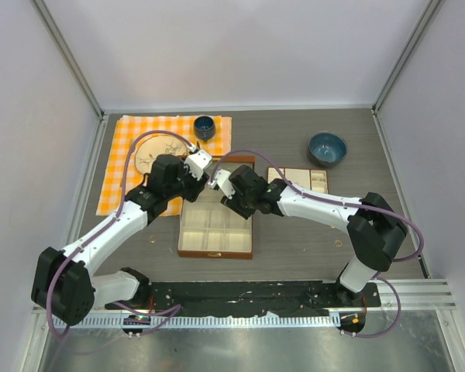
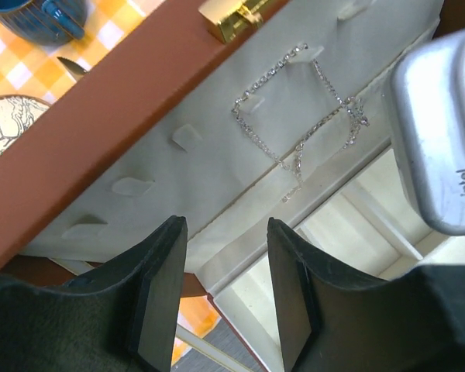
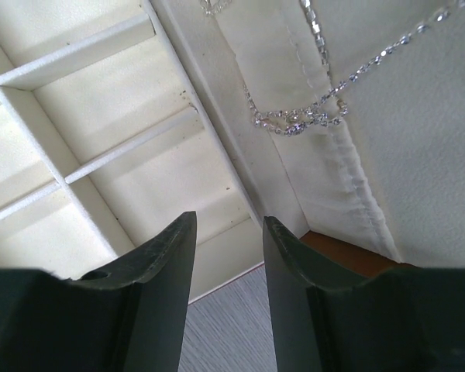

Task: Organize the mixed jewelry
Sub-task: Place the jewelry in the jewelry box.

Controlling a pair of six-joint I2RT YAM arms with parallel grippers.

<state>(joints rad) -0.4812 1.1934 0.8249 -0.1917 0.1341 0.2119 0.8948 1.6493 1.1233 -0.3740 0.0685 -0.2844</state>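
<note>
The thin silver chain necklace (image 2: 298, 116) hangs on the pegs of the brown box's cream-lined upright lid (image 2: 139, 167); its lower loop also shows in the right wrist view (image 3: 310, 116). The box's compartment tray (image 1: 215, 229) lies open and looks empty. My left gripper (image 2: 225, 232) is open and empty, close in front of the lid, below and left of the chain. My right gripper (image 3: 229, 256) is open and empty over the tray's corner near the hinge, just below the chain. A tiny ring-like speck (image 1: 340, 243) lies on the table at the right; other rings are not visible.
A beige divided insert (image 1: 298, 180) lies right of the box. A blue bowl (image 1: 327, 148) stands at the back right. An orange checked cloth (image 1: 124, 155) at the back left carries a wooden plate (image 1: 159, 147) and a blue cup (image 1: 204, 126). The lid's gold clasp (image 2: 232, 19) shows.
</note>
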